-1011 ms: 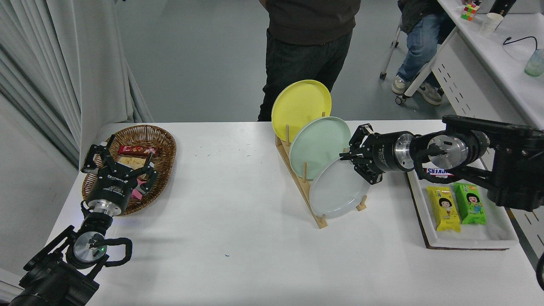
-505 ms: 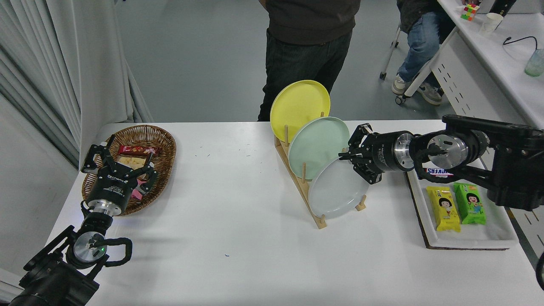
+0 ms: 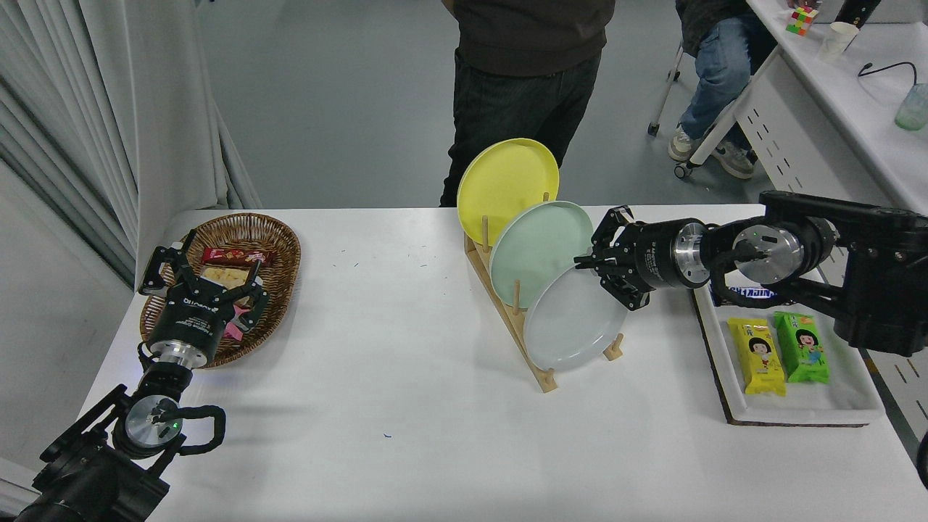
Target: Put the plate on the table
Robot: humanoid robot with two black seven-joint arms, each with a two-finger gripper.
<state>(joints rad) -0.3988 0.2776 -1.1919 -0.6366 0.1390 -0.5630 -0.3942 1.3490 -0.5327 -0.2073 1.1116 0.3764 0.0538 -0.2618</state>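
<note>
Light grey and matte, the plate (image 3: 573,322) stands on edge in the nearest slot of the wooden rack (image 3: 540,377), leaning back against the mint green plate (image 3: 540,250), with the yellow plate (image 3: 506,181) in the farthest slot. It is round, with a shallow raised rim and no visible chips.

The right gripper (image 3: 591,267) reaches in from the rack's right and appears clamped on the grey plate's upper right rim — one finger in front, one behind. The left gripper (image 3: 206,279), fingers spread, hangs over the wicker basket (image 3: 279,239), well to the rack's left.

The step in hand looks like lifting the plate out of the rack. To do it well, the pull should probably go up and toward the near side, along the line of the pegs (image 3: 516,296), so the lower edge clears its slot without dragging the rack or nudging the green plate. A rim pinch gives little hold against swinging — slow movement seems wise, then a gentle tilt flat onto the bare table (image 3: 406,377) in front of the rack.
</note>
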